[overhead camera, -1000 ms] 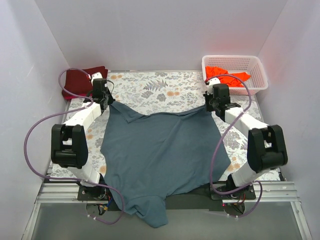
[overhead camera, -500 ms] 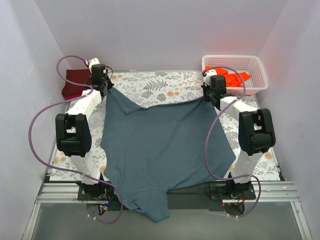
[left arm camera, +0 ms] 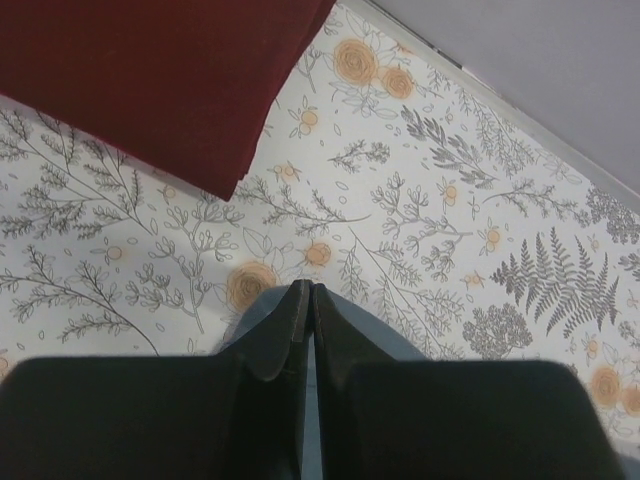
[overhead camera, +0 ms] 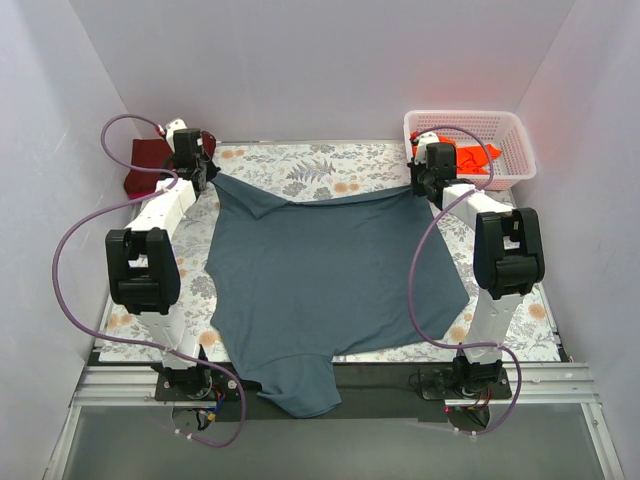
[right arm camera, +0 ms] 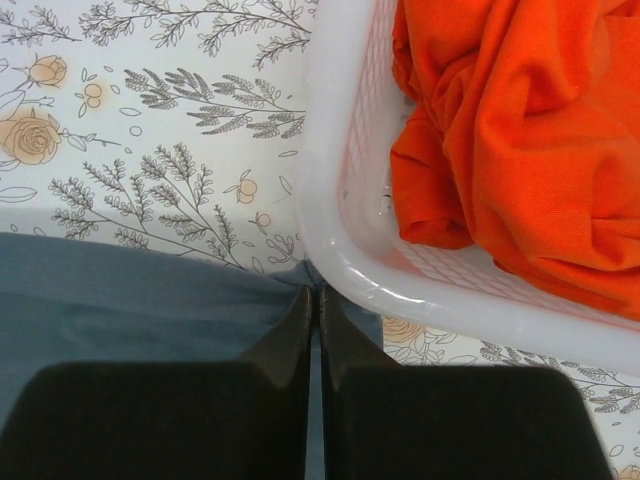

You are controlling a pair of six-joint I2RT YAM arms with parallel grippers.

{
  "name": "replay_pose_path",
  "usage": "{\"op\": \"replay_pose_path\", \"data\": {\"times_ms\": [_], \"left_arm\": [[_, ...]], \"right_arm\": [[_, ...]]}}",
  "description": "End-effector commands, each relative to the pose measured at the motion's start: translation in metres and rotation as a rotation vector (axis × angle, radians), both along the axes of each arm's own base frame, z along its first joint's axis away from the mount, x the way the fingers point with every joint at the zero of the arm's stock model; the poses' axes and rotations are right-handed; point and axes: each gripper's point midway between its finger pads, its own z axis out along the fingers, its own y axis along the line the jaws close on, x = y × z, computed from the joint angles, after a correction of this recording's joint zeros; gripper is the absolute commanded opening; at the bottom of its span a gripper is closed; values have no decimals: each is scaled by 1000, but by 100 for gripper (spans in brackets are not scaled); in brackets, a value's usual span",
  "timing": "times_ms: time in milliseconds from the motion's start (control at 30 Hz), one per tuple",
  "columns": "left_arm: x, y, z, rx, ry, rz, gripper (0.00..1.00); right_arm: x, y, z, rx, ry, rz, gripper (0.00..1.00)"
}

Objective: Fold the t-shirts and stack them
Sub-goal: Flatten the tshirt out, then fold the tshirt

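A slate blue-grey t-shirt [overhead camera: 335, 275] lies spread over the floral table, its near end hanging over the front edge. My left gripper [overhead camera: 207, 180] [left arm camera: 308, 292] is shut on the shirt's far left corner [left arm camera: 350, 320]. My right gripper [overhead camera: 420, 187] [right arm camera: 315, 293] is shut on its far right corner [right arm camera: 150, 290], right beside the basket rim. A folded dark maroon t-shirt [overhead camera: 145, 165] [left arm camera: 150, 80] lies at the far left. A crumpled orange t-shirt [overhead camera: 470, 157] [right arm camera: 510, 130] sits in the basket.
The white lattice basket [overhead camera: 505, 125] [right arm camera: 340, 240] stands at the far right corner, touching distance from my right fingers. White walls close in the table on three sides. Purple cables loop beside both arms.
Both grippers have carried the shirt's far corners toward the back of the table. The cloth has been drawn flatter and further from the front edge.
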Motion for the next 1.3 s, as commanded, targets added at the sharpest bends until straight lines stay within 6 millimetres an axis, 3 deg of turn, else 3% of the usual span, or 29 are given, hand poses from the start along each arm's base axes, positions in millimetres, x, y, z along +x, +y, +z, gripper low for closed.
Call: {"op": "replay_pose_path", "data": {"times_ms": [0,333,433,500,533,600,800,1000,1267], "left_arm": [[-19,-6,29,-67,-29,10,0],[-76,-17,53,-234,6,90,0],[-98,-19,52,-267,27,107,0],[-113,-23,41,-306,55,117,0],[-120,-26,47,-321,39,107,0],[-135,-30,34,-347,75,108,0],[-180,-37,26,-410,85,112,0],[-210,-48,19,-479,120,102,0],[-231,-49,19,-520,111,134,0]], "right_arm": [[10,2,26,27,-41,3,1],[-9,-7,32,18,15,-21,1],[-17,-12,30,11,50,-39,1],[-24,-15,26,5,78,-53,1],[-26,-16,24,9,88,-60,1],[-33,-19,19,10,109,-65,1],[-46,-30,16,-8,136,-103,1],[-54,-43,10,-40,166,-140,1],[-59,-38,5,-17,186,-125,1]]}}
